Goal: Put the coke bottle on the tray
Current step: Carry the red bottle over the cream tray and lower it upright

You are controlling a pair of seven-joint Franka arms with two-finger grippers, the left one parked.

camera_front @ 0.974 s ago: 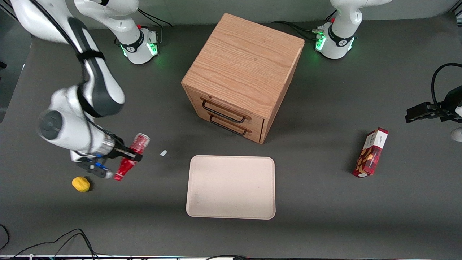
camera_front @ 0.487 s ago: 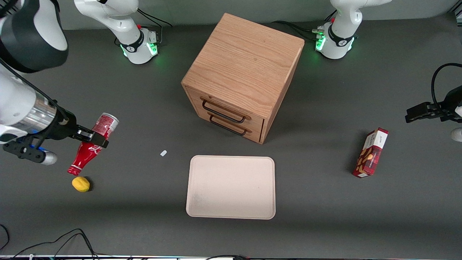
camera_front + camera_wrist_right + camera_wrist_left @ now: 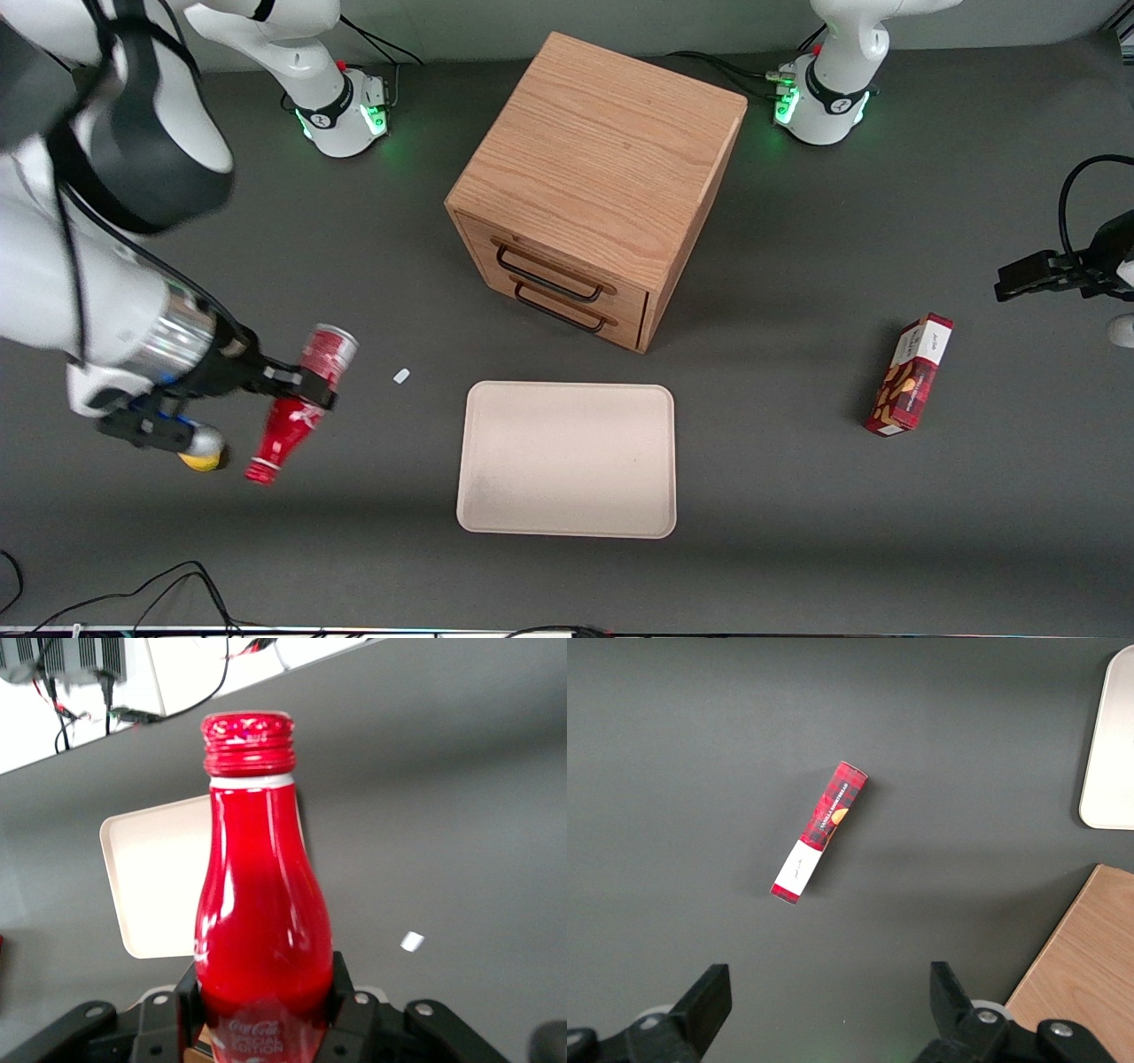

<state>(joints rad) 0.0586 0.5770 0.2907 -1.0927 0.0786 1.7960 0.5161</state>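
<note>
My right gripper [image 3: 301, 387] is shut on the red coke bottle [image 3: 297, 408] and holds it tilted above the table, silvery base up and red cap pointing down toward the front camera. In the right wrist view the bottle [image 3: 261, 904] fills the space between the black fingers [image 3: 347, 997], which press on its body. The beige tray [image 3: 567, 459] lies flat on the table in front of the wooden cabinet, apart from the bottle, toward the parked arm's end. The tray also shows in the right wrist view [image 3: 151, 877].
The wooden drawer cabinet [image 3: 598, 182] stands mid-table. A yellow lemon [image 3: 204, 458] lies under my wrist. A small white scrap [image 3: 401, 376] lies between bottle and tray. A red snack box [image 3: 910, 375] lies toward the parked arm's end, also in the left wrist view [image 3: 820, 829].
The gripper with the bottle swung away from the tray half a second ago and has now come back toward it, ending slightly nearer the front camera than a second ago.
</note>
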